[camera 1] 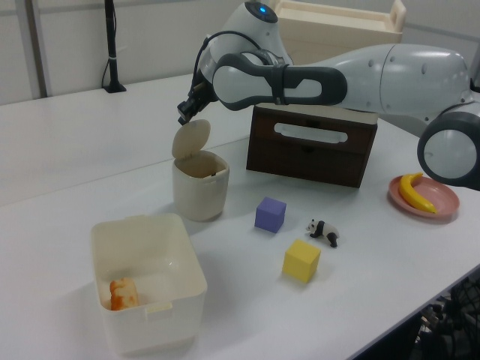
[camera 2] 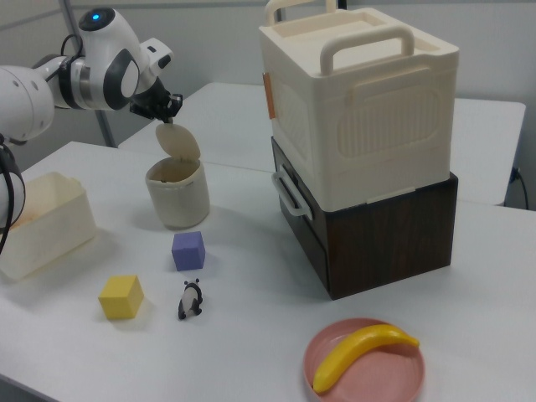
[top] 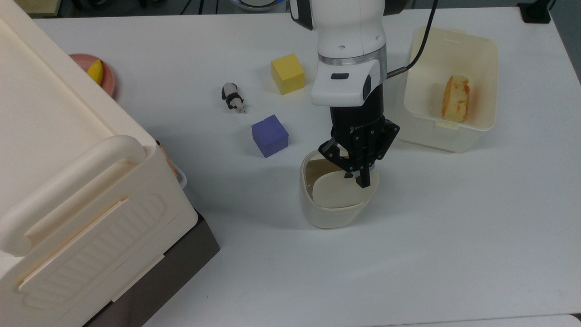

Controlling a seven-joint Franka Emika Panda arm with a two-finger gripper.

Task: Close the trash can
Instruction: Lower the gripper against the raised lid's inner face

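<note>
On white table (top: 454, 236), trash can (top: 333, 209) lid stands raised in left view; tool (top: 361, 175) narrowed above.

top view overhead, looking down; left and right views oblique from opposite sides; all share table (top: 454, 236).

No readable text is showing anywhere. The black gripper (top: 358, 175) above the trash can (top: 333, 211) is carrying a small pale marking on its body, too blurred to read; the boxes, cubes and plate are showing no lettering.
</note>
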